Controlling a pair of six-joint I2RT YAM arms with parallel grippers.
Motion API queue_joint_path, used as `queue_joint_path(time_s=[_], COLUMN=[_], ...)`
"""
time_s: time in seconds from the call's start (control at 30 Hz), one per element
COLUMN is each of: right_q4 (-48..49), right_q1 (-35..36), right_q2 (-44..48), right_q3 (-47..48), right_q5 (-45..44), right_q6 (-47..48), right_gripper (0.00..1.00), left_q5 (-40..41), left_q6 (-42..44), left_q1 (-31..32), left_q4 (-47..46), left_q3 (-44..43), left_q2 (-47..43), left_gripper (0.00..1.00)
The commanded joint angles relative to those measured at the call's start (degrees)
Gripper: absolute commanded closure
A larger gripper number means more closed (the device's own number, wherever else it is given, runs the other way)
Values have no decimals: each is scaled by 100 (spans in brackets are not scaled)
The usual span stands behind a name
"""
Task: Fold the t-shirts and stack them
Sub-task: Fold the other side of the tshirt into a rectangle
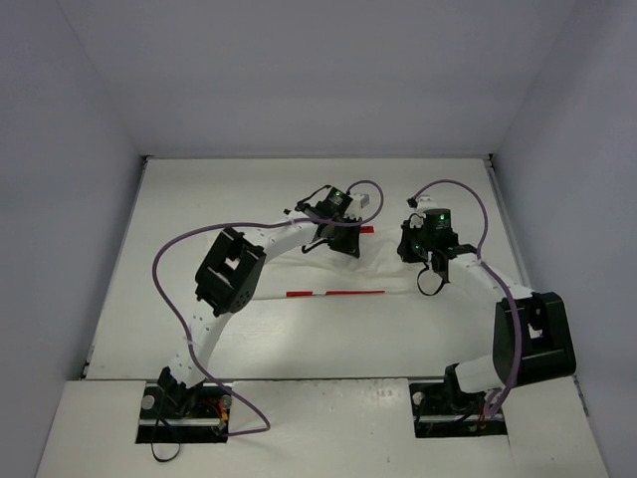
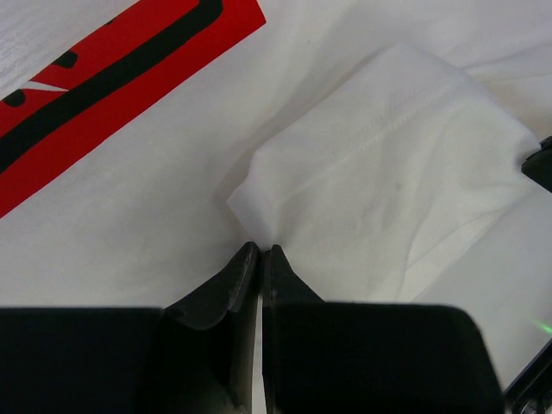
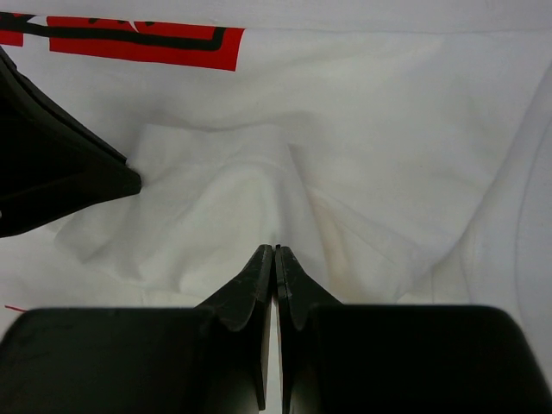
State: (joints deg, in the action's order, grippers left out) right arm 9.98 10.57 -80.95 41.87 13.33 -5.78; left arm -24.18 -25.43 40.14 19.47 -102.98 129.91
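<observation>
The white t-shirt [image 1: 383, 264] lies on the white table, hard to tell from it in the top view; only thin strips of its red print [image 1: 333, 294] show. My left gripper [image 2: 260, 248] is shut on a folded corner of the t-shirt [image 2: 388, 164], with the red print [image 2: 112, 69] at the upper left. My right gripper [image 3: 274, 248] is shut on a raised ridge of the t-shirt [image 3: 259, 185], below the red print [image 3: 142, 43]. In the top view the left gripper [image 1: 343, 239] and right gripper [image 1: 423, 261] stand close together at mid-table.
Grey walls enclose the table [image 1: 199, 199] on three sides. The left gripper's black body [image 3: 52, 172] shows at the left of the right wrist view. Purple cables [image 1: 169, 279] loop off both arms.
</observation>
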Motion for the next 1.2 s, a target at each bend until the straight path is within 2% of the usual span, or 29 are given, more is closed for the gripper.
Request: queue_joint_path(time_s=[0.0, 0.17, 0.43, 0.7, 0.97, 1.0, 1.03, 1.1, 1.13, 1.17], right_q4=[228, 224, 233, 245, 321, 321, 313, 189, 110, 22], right_q1=[28, 33, 24, 4, -28, -53, -95, -125, -125, -116], right_q2=[339, 126, -689, -1514, -2117, -2110, -2053, -1865, -1793, -1705], right_q3=[214, 565, 1314, 1499, 1621, 1623, 1623, 1684, 1728, 1781], right_q5=[-125, -238, -395, -640, -924, -1001, -1016, -1156, -1175, -1201], right_q6=[34, 169, 353, 318, 306, 298, 297, 297, 340, 341], right_gripper=[100, 99, 100, 100, 97, 96, 93, 76, 64, 60], left_q5=[104, 611, 930, 1354, 1368, 1332, 1321, 1329, 1399, 1486], left_q6=[315, 709, 715, 692, 460, 476, 510, 583, 601, 618], left_q1=[24, -19, -191, -200, -200, -200, -200, -217, -226, -235], left_q4=[-357, -277, -435, -584, -639, -605, -554, -427, -347, -224], left_q3=[-86, -152, -245, -273, -215, -165, -121, 66, 129, 173], left_q2=[-710, -946, -737, -379, -158, -215, -277, -579, -712, -853], left_gripper=[100, 100, 100, 100, 100, 99, 90, 77, 65, 60])
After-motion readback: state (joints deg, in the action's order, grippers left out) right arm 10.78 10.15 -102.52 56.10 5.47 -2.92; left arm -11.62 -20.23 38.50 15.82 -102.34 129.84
